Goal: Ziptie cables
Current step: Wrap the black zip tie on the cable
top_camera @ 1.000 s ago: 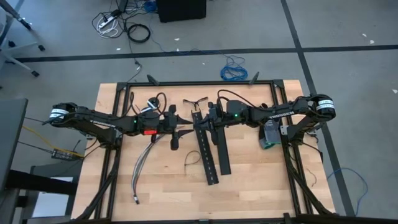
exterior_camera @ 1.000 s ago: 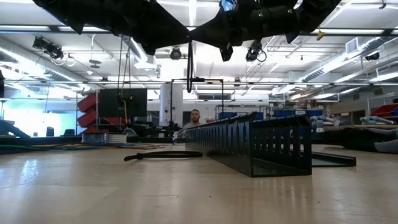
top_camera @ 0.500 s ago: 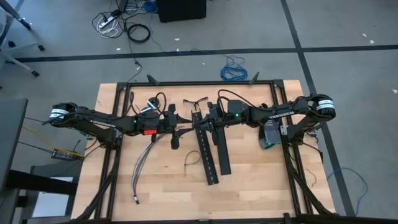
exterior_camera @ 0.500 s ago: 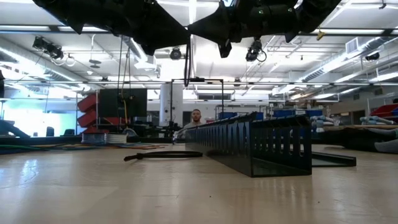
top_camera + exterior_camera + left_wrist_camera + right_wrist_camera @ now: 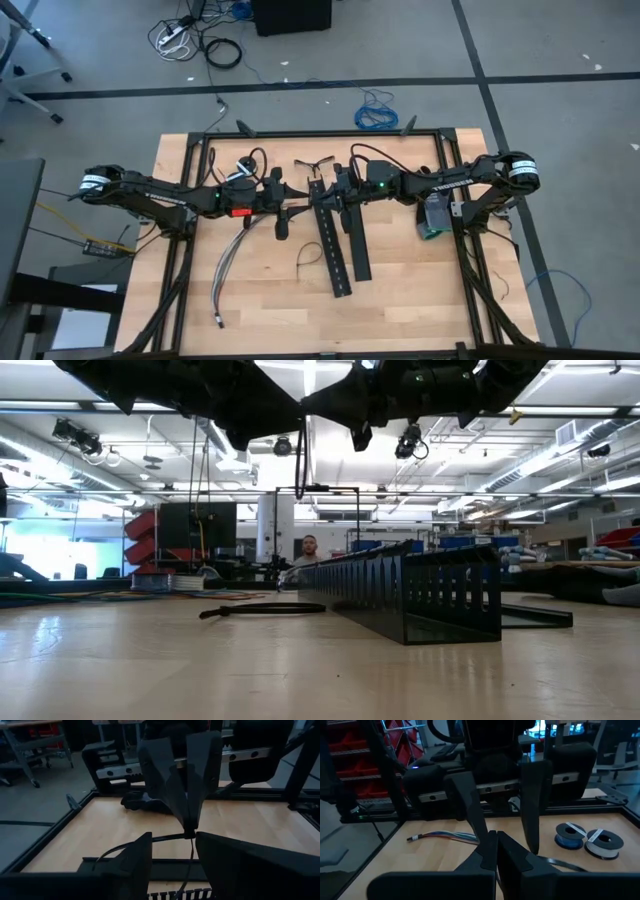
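Observation:
My right gripper [image 5: 313,203] hangs above the table's middle, shut on a thin black ziptie [image 5: 170,837]. My left gripper [image 5: 294,207] faces it tip to tip and is open. Its fingers [image 5: 142,857] stand on either side of the right fingertips [image 5: 189,827]. I cannot tell whether they touch the ziptie. The cables [image 5: 229,263] lie on the table as a loose bundle under the left arm, also seen in the right wrist view [image 5: 445,837]. A second thin black strip [image 5: 306,258] lies curled on the wood. My right gripper pinches the ziptie at the very tips of its two shut fingers [image 5: 189,834], which point level toward the table's left. One part of the ziptie hangs straight down below the fingertips [image 5: 300,465], clear of the table. Another part runs off sideways [image 5: 160,839].
Two wide black strips, one perforated, lie side by side under the right gripper and run toward the near edge. Two wire spools [image 5: 570,832] [image 5: 603,840] sit on the table. A black frame [image 5: 300,132] borders the table. A person shows in the room [image 5: 309,546].

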You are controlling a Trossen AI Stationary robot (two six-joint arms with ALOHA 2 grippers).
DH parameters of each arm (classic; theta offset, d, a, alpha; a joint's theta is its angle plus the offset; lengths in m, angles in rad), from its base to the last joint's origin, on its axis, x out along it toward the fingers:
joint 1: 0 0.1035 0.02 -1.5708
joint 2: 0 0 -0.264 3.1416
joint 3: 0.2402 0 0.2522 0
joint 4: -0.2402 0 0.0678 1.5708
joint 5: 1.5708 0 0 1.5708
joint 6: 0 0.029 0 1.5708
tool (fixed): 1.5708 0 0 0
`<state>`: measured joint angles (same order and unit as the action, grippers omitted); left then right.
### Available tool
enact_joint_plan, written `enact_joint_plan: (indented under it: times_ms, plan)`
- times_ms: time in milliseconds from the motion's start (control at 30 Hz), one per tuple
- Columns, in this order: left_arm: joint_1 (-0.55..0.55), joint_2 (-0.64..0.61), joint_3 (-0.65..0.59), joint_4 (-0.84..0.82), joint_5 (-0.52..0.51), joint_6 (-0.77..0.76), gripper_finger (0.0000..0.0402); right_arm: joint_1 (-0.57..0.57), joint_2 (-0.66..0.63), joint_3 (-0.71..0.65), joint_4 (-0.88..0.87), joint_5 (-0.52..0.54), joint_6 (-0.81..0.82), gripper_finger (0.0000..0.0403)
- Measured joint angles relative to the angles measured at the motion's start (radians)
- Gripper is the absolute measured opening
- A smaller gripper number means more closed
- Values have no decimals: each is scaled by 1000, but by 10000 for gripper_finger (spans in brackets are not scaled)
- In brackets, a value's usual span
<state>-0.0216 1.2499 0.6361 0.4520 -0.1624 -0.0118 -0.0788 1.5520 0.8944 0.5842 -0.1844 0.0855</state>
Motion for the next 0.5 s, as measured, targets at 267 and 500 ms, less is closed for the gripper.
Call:
enact_joint_plan:
  times_ms: [267, 500]
  plan:
    - [0, 0, 0, 9, 7, -7, 147, 0, 0, 0, -2, 8, -9, 0]
    - [0, 0, 0, 15, 10, -20, 147, 0, 0, 0, -2, 8, -9, 0]
